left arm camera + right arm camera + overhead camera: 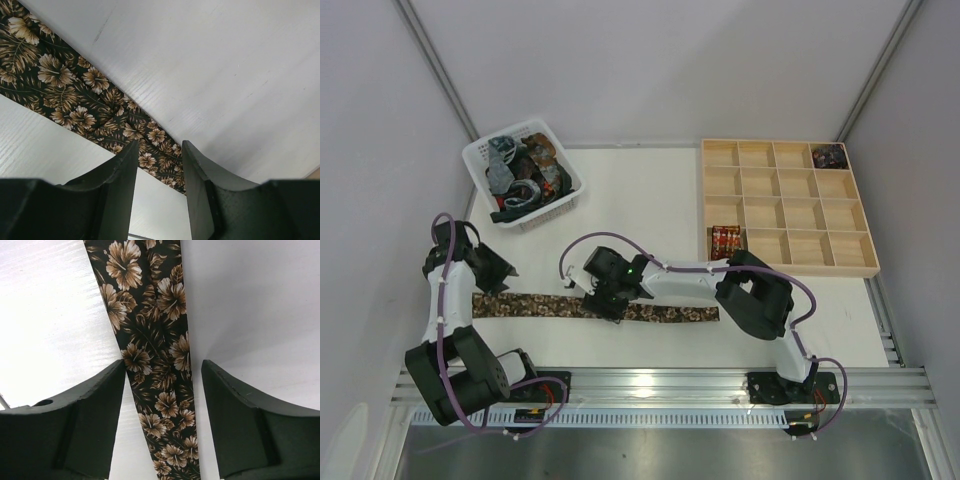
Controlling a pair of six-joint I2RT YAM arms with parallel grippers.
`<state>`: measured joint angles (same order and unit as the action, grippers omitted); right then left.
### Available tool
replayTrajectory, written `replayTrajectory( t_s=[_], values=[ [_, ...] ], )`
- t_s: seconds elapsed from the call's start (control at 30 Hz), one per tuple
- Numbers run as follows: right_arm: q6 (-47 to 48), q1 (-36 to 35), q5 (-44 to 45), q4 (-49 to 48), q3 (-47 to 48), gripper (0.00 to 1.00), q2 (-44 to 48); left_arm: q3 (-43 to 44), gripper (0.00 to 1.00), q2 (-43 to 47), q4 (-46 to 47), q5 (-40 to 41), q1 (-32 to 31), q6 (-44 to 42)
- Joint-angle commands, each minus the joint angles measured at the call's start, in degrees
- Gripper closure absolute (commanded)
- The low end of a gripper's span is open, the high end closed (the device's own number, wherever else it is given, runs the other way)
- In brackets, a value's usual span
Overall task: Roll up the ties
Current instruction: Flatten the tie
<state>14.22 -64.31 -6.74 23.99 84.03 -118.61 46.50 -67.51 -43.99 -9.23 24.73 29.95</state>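
Brown floral tie (535, 303) lies flat and unrolled along the near side of the worktop (650, 200), with both arms low over it.

The tie runs left to right. The left fingers (120, 185) hang by its left end, a narrow gap between them and nothing in it, and the printed cloth passes beneath. The right fingers (90, 410) sit near the tie's middle, spread wide, one on each side of the strip and not clamped on it. At the far left a white basket (551, 209) holds a heap of other ties (520, 172). At the far right a wooden tray (800, 268) holds a red roll (725, 241) in its near-left compartment and a dark roll (830, 156) in its far-right one.
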Motion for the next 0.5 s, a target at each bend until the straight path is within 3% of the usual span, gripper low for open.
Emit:
replayTrajectory(
  t_s=[0.0, 0.1, 0.17, 0.33, 0.47],
  values=[
    [-1.1, -0.4, -0.9, 1.6, 1.0, 0.34, -0.9, 0.1, 0.54, 0.0, 0.8, 0.4, 0.4, -0.2],
    [-1.4, -0.2, -1.4, 1.6, 0.9, 0.48, -0.7, 0.3, 0.54, -0.2, 0.7, 0.8, 0.4, -0.2],
    [-1.6, 0.2, -2.1, 1.4, 0.8, 0.50, -0.3, 0.3, 0.54, -0.3, 0.7, 1.1, 0.4, -0.2],
    [-2.3, 0.2, -1.9, 1.4, 1.2, 0.25, 1.5, 0.3, 0.54, -0.3, 0.5, 1.6, 0.4, -0.2],
    [-0.6, 0.2, 0.1, 2.5, -0.3, 0.16, 4.2, 0.0, 0.53, -0.7, 0.3, 2.4, 0.3, -0.2]
  ],
)
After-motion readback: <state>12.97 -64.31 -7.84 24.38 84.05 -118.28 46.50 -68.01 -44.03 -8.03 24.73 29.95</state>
